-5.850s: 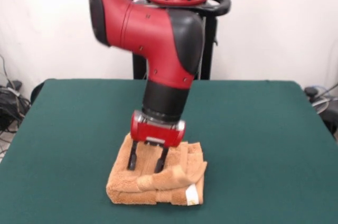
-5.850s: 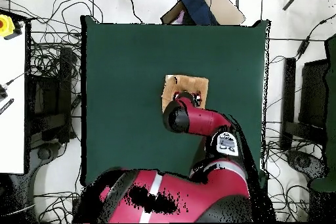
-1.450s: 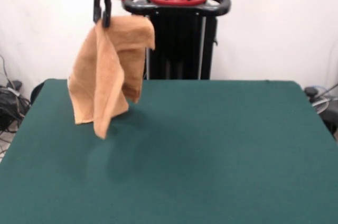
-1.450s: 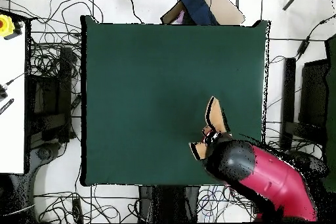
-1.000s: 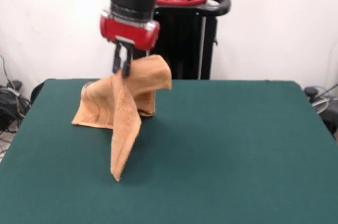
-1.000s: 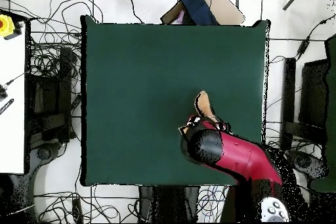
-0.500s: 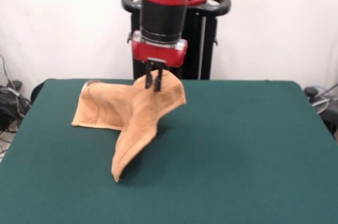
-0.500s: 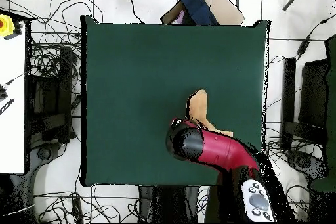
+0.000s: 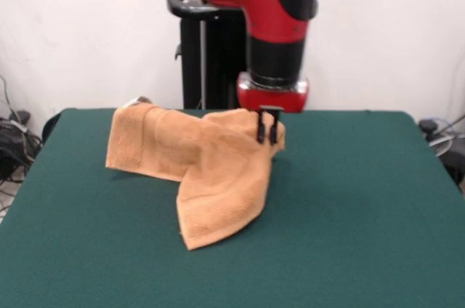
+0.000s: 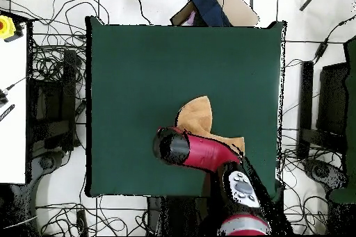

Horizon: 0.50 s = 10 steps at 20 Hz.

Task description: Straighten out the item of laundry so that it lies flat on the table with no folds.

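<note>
We see the gripper [image 9: 267,128] with its fingers [image 9: 261,126] pinched together on an upper edge of the orange-tan hand towel [image 9: 211,177], holding that part raised off the green table [image 9: 363,199]. From the pinch point the towel drapes down: one flap runs toward the table's near edge in the front view and ends in a rounded corner on the felt, another spreads sideways toward the far corner, where a small pale bit shows at its top edge. The cloth is creased and doubled over itself, not flat. In the overhead view the red arm [image 10: 201,152] covers the grip, and only part of the towel [image 10: 196,115] shows, lying inside the table [image 10: 132,74], nearer the edge on the robot's side than the opposite one.
</note>
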Each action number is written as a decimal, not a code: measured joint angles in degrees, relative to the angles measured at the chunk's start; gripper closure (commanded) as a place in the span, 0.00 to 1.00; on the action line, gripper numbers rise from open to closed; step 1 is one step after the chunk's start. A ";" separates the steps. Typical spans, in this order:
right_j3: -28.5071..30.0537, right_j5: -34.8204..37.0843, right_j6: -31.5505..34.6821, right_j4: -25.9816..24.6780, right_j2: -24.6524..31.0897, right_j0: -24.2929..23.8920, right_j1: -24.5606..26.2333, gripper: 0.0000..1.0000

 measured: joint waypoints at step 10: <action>-3.41 -14.09 1.41 5.32 -3.43 12.98 12.15 1.00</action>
